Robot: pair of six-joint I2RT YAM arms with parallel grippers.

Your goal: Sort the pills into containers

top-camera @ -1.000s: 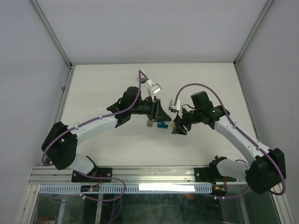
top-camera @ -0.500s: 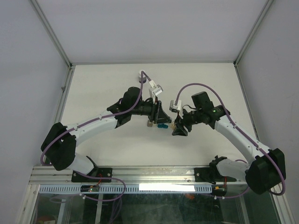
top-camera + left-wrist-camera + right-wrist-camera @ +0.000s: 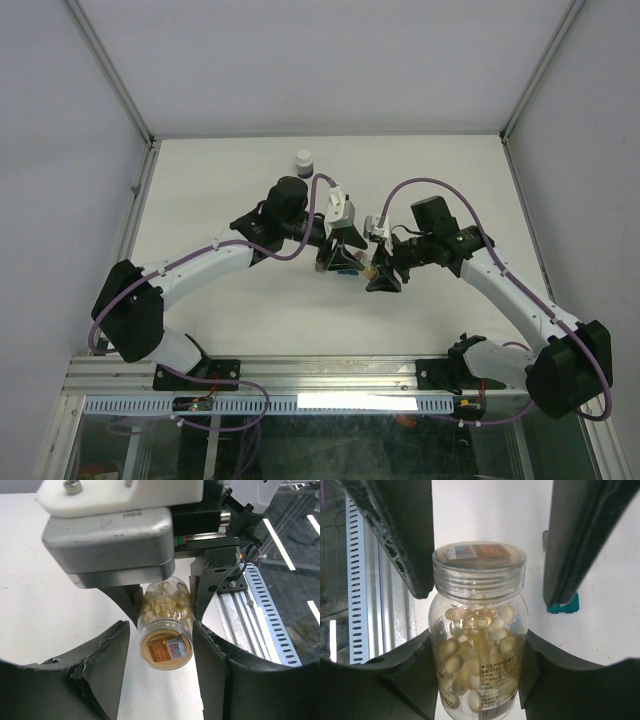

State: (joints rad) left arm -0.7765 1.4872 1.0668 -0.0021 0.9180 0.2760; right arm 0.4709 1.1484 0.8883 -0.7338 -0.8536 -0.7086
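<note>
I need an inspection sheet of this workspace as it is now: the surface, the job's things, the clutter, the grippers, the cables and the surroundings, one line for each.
Surface: white table, plain.
Job's things: pill bottle held between the arms, cap on, full of tan pills; teal container on the table close by.
Clutter: white-capped bottle standing alone at the far side.
Grippers: right gripper clamps the bottle's body; left gripper flanks the cap, with a gap showing on one side.
Cables: a purple cable loops along each arm, not touching the bottle.
Surroundings: white walls; metal rail at the near edge.
</note>
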